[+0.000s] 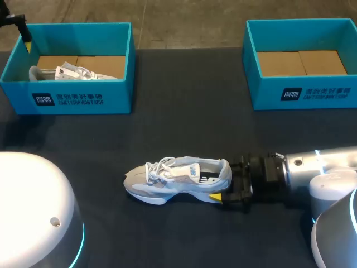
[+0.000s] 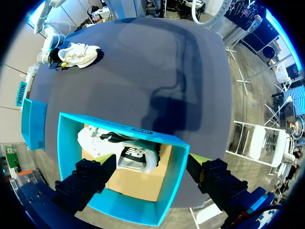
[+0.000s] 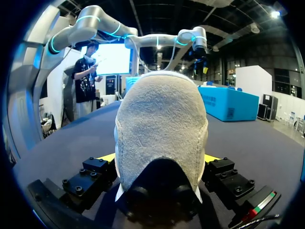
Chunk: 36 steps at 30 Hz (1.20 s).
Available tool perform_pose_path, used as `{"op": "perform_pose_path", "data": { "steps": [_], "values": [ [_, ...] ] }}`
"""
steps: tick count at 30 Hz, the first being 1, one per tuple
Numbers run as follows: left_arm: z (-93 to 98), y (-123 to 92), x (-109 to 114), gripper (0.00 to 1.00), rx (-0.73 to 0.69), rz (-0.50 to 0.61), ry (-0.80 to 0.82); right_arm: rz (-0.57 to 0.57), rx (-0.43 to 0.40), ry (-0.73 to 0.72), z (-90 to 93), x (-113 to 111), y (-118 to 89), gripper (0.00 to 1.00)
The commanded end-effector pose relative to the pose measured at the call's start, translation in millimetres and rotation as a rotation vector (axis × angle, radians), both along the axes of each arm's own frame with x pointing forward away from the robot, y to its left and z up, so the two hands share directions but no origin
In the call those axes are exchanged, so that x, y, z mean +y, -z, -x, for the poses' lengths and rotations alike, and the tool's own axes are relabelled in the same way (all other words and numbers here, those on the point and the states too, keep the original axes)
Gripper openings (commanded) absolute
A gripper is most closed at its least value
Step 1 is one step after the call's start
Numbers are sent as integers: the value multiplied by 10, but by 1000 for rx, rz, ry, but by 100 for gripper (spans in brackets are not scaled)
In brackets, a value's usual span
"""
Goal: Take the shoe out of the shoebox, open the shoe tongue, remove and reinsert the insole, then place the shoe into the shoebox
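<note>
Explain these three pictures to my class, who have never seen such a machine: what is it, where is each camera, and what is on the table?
It is a robot with two arms, each ending in a two-fingered gripper. One camera looks down from above; two ride on the wrists. On the table stand two blue boxes: the left box holds a white shoe, the right box shows only cardboard. The left gripper hangs open above the left box. The right gripper clamps the heel of a grey shoe lying on the table.
</note>
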<state>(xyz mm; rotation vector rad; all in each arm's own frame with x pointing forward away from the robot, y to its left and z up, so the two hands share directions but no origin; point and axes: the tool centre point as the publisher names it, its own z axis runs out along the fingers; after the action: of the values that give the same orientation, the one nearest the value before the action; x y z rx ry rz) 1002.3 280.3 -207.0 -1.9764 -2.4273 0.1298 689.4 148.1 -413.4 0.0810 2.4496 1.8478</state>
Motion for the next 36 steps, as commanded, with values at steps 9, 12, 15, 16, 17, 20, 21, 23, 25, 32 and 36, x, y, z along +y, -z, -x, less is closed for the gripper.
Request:
{"op": "perform_pose_path", "data": {
  "steps": [9, 12, 15, 16, 17, 20, 21, 23, 25, 32, 36],
  "values": [
    [12, -5, 0, 100, -2, -3, 0, 19, -16, -10, 1, 82, -18, 100],
    [12, -5, 0, 100, -2, -3, 0, 29, -19, -9, -5, 91, -19, 100],
    [12, -5, 0, 100, -2, -3, 0, 36, -18, -6, -10, 97, -5, 92],
    [12, -5, 0, 100, -2, -3, 0, 38, -16, -4, -11, 98, 0, 31],
    [12, -5, 0, 100, -2, -3, 0, 39, -16, -2, -11, 98, 2, 0],
    [12, -5, 0, 100, -2, -3, 0, 38, -16, 0, -9, 92, 7, 0],
    [12, -5, 0, 100, -2, -3, 0, 38, -16, 0, -7, 89, 6, 0],
    [12, -5, 0, 100, -2, -3, 0, 40, -17, -1, 3, 84, -2, 0],
    [12, -5, 0, 100, -2, -3, 0, 42, -15, -4, 10, 79, -9, 0],
    [12, -5, 0, 100, -2, -3, 0, 40, -10, -10, 14, 76, -12, 0],
    [87, -63, -128, 100, -31, -16, -26, 40, -10, -10, 14, 76, -12, 0]
  ]
}}
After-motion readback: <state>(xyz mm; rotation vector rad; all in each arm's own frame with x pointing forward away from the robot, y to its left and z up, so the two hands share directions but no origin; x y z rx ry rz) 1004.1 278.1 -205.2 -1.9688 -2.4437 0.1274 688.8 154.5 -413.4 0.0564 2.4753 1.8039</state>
